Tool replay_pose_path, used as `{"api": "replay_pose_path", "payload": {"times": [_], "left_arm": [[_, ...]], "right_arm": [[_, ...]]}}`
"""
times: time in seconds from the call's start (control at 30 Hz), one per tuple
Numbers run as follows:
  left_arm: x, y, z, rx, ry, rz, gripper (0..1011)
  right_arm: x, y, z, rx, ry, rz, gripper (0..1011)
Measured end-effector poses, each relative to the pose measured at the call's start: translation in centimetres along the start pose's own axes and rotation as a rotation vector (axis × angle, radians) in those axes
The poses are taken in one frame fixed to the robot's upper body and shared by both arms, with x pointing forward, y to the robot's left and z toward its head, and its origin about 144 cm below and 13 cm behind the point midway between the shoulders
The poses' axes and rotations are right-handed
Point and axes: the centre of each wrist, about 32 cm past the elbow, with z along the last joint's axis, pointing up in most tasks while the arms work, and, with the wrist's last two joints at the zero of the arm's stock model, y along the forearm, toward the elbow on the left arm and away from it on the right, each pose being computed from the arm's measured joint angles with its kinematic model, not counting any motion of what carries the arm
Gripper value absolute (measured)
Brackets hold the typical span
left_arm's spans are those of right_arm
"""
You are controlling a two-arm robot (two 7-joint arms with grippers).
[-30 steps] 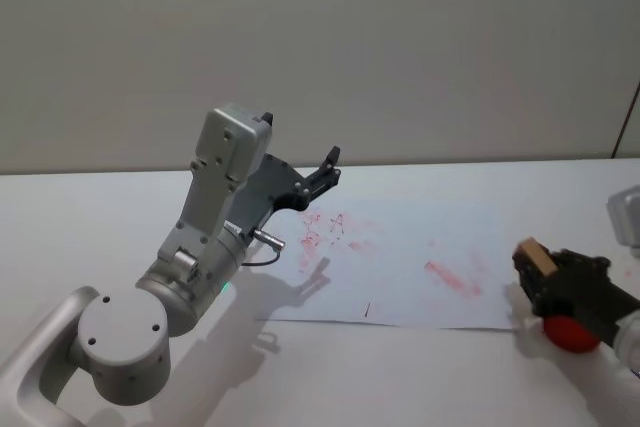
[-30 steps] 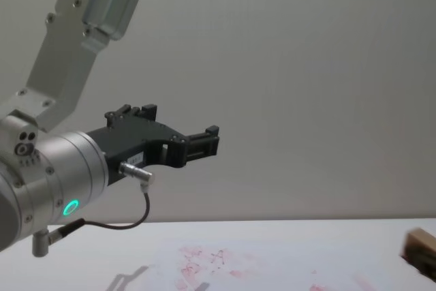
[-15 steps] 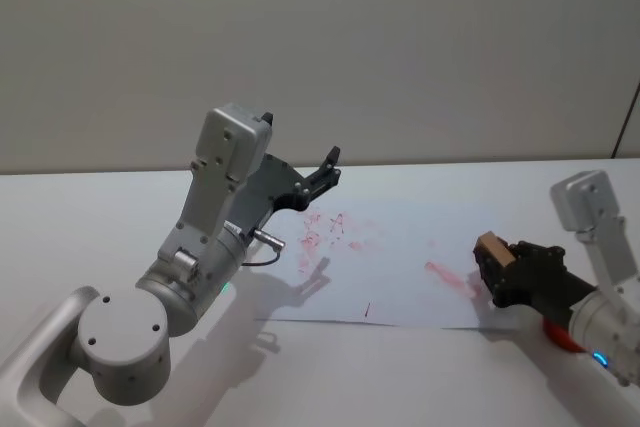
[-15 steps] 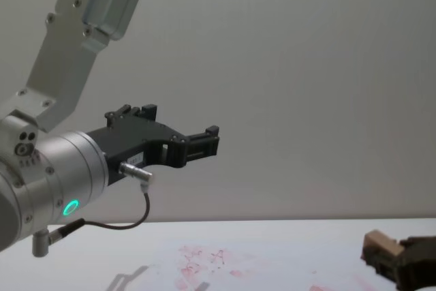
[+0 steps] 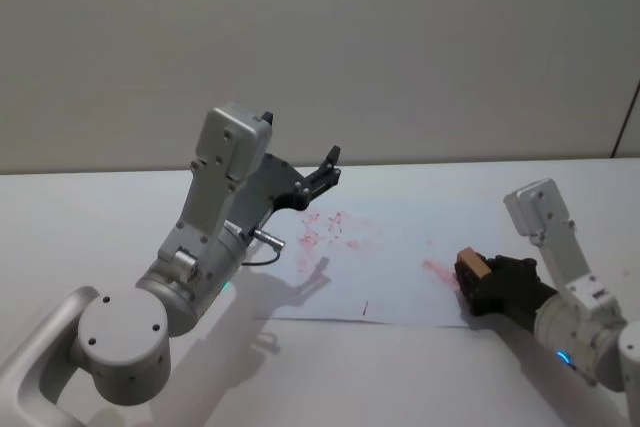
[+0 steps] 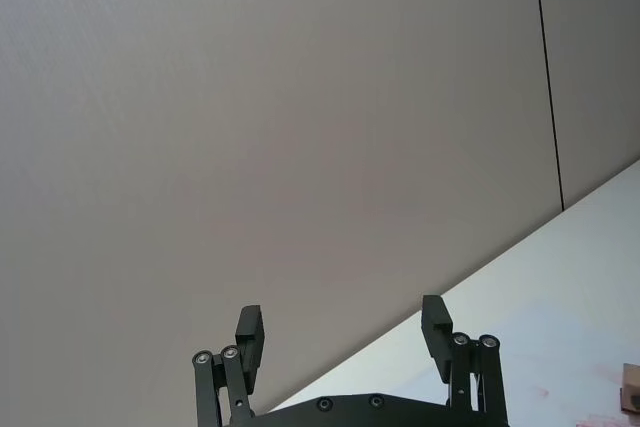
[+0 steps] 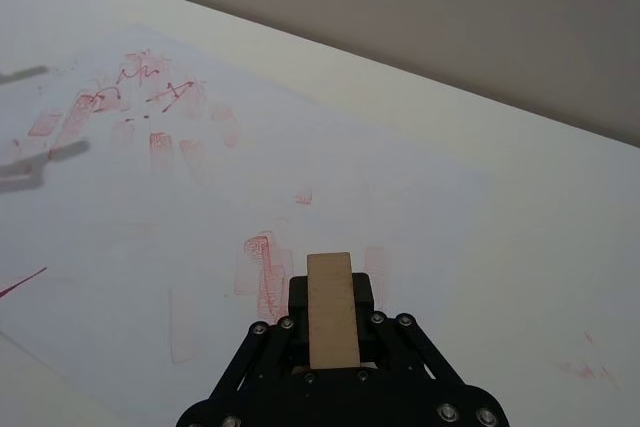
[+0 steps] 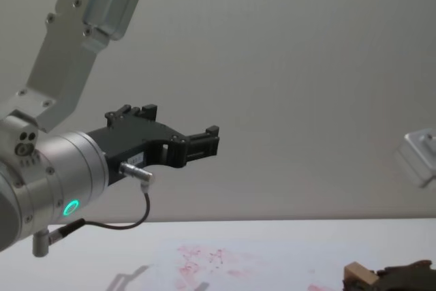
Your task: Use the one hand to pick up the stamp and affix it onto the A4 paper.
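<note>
While the left claw (image 6: 342, 319) hangs wide apart, the right claw (image 7: 331, 292) clamps the stamp (image 7: 331, 315) over the A4 paper (image 7: 200, 217).

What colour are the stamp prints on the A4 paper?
Smudgy red-pink on the white A4 paper; clearest in the right wrist view.

Left arm (image 5: 205, 237): silver-grey cast links, boxy upper housing, round flat joint cap (image 5: 122, 332) with small dark screws, green ring light (image 8: 70, 207), thin black cable (image 8: 148, 202) on metal plug. Left gripper (image 6: 342, 319): matte black, two linkage fingers, silver pivot pins. Right arm (image 5: 585, 317): pale grey-white wrist block (image 5: 545, 222), small blue light (image 5: 561, 356). Right gripper (image 7: 331, 292): black, screw-studded linkages
</note>
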Motion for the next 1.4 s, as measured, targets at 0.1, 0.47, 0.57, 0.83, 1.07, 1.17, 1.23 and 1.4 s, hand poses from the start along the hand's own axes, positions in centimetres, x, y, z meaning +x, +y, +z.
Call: {"api": "replay_pose_path", "payload": {"times": [0.1,0.47,0.57,0.83,1.07,1.17,1.23,1.4], "left_arm": [[0.0,0.0,0.0,0.000,0.000,0.000,1001],[0.0,0.0,0.0,0.000,0.000,0.000,1001],[0.0,0.0,0.0,0.000,0.000,0.000,1001],[0.0,0.0,0.0,0.000,0.000,0.000,1001],[0.0,0.0,0.0,0.000,0.000,0.000,1001],[0.0,0.0,0.0,0.000,0.000,0.000,1001],[0.0,0.0,0.0,0.000,0.000,0.000,1001],[0.0,0.0,0.0,0.000,0.000,0.000,1001]], "right_arm": [[-0.2,0.3,0.1,-0.007,0.010,-0.005,220],[-0.8,1.4,0.2,-0.039,0.065,-0.031,220],[-0.9,1.5,0.2,-0.040,0.078,-0.036,220],[-0.8,1.2,0.8,-0.013,0.118,-0.044,220],[0.3,-0.6,2.8,0.067,0.171,-0.055,220],[0.8,-1.6,3.3,0.090,0.190,-0.062,220],[1.1,-2.1,3.5,0.098,0.198,-0.066,220],[2.2,-4.1,3.5,0.101,0.213,-0.082,220]]}}
